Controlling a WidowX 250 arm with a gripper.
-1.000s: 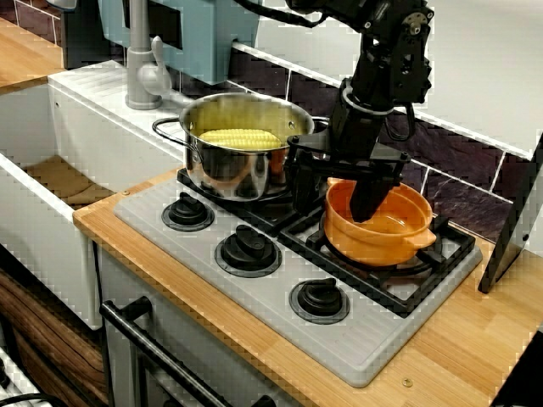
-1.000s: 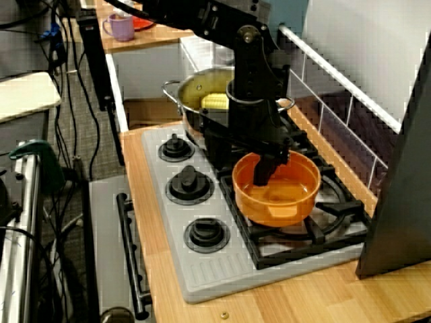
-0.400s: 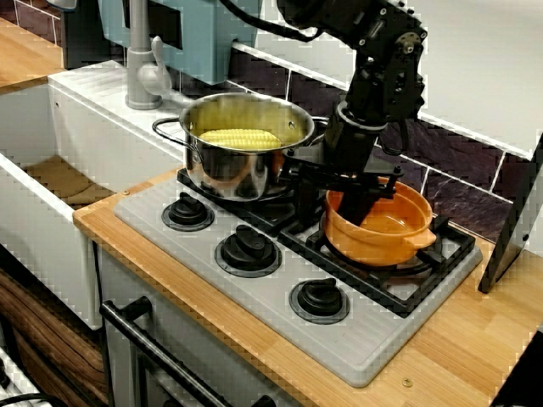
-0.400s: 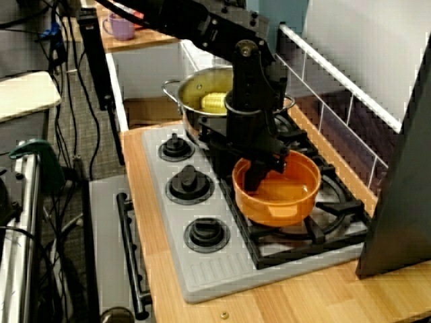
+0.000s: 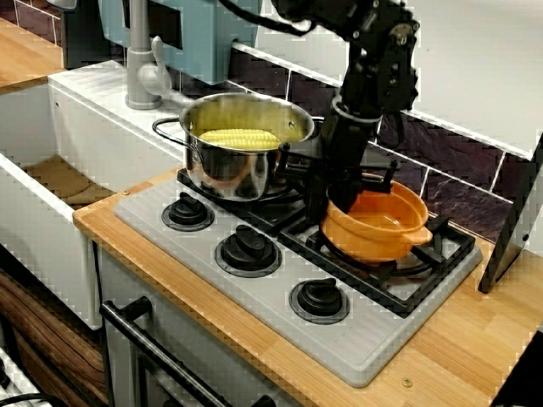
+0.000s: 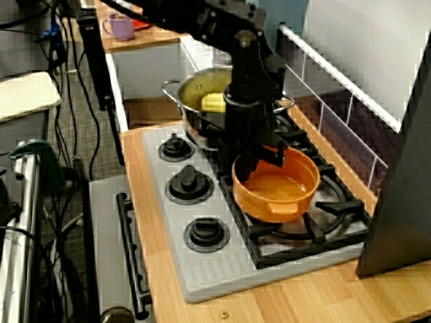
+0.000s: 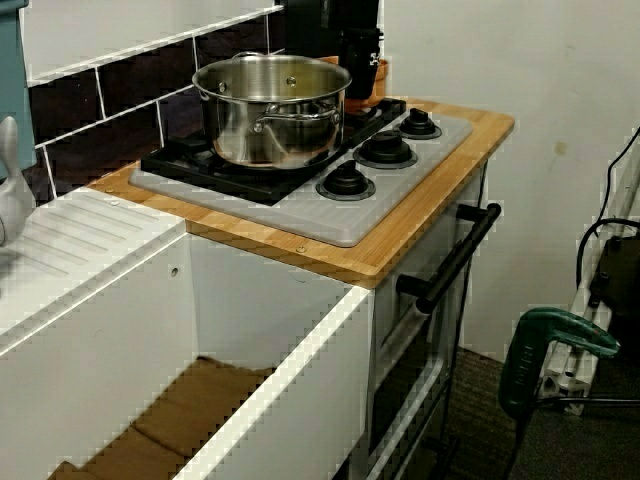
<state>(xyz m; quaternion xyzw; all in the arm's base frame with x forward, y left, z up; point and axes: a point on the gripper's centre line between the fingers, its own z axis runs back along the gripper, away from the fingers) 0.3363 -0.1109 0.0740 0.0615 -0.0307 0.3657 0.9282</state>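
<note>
The claw (image 5: pixel 329 203), pointing straight down, pinches the rim of the orange bowl (image 5: pixel 383 227) on the side facing the steel pot (image 5: pixel 231 165), so the bowl, tilted over the burner grate (image 5: pixel 441 246), lies entirely beyond the claw, away from that pot.

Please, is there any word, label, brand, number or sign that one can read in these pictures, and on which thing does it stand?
No text can be read in any view.
The round orange bowl, the shiny steel pot, the three black stove knobs and the black gripper show no legible marks.
</note>
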